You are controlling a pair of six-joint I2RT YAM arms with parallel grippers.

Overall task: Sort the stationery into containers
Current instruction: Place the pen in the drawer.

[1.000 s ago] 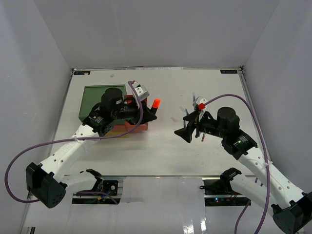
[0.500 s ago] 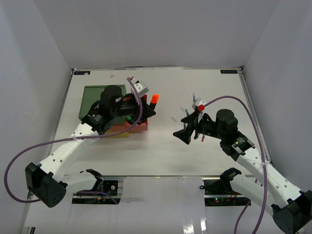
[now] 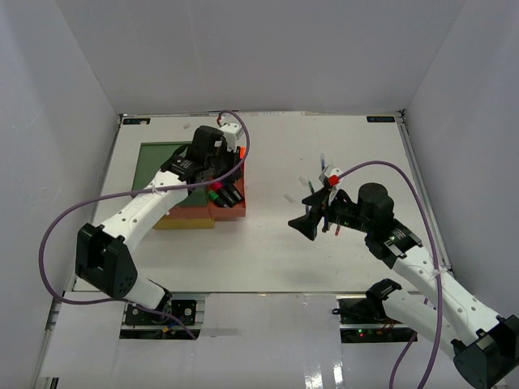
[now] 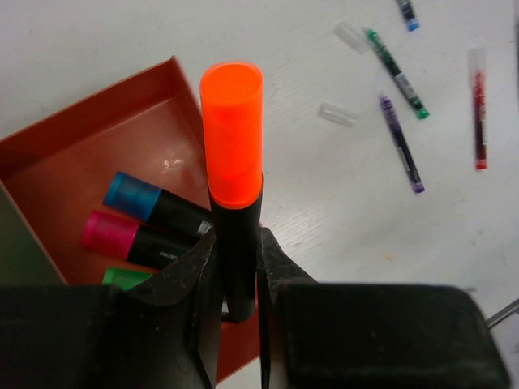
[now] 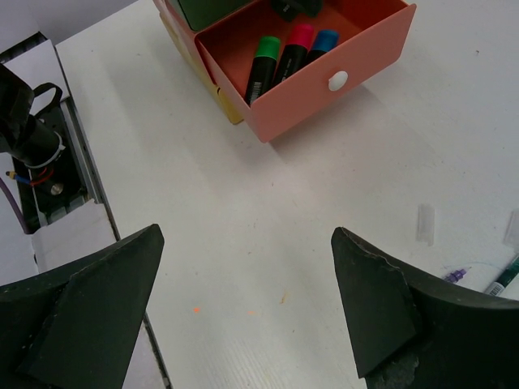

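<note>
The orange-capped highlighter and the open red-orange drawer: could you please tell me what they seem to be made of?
The highlighter looks plastic: a smooth, slightly translucent, glossy orange cap over a matte black barrel. The drawer is probably moulded plastic too: thin even walls, uniform colour, dull sheen.

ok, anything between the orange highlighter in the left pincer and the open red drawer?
Nothing visible. The left pincer holds the orange-capped highlighter over the open red-orange drawer. A blue-capped highlighter, a pink-capped highlighter and a green-capped highlighter lie side by side in it; the rest of its floor is bare.
</note>
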